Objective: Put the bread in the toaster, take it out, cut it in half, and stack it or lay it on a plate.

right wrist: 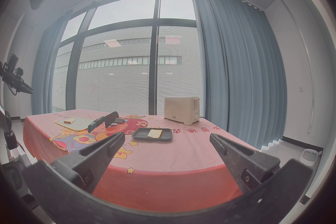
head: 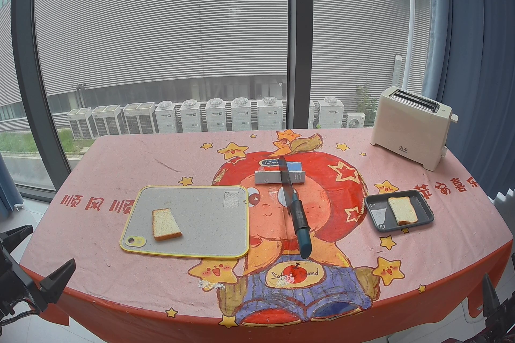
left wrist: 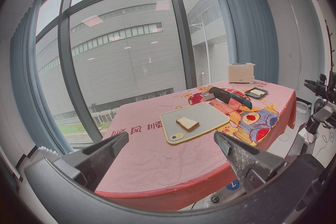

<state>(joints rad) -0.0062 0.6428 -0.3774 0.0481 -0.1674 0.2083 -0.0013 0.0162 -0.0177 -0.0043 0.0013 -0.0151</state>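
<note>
Bread (head: 166, 224) half on flat rounded cutting board (head: 209, 221), boxy cream toaster (head: 410, 125)

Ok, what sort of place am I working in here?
Probably an office or lab room staged as a kitchen corner, not a home kitchen: floor-to-ceiling window, blue curtain, and a cloth-covered table holding a toaster and cutting board.

Bright window daylight, soft shadows, fisheye edges
</note>
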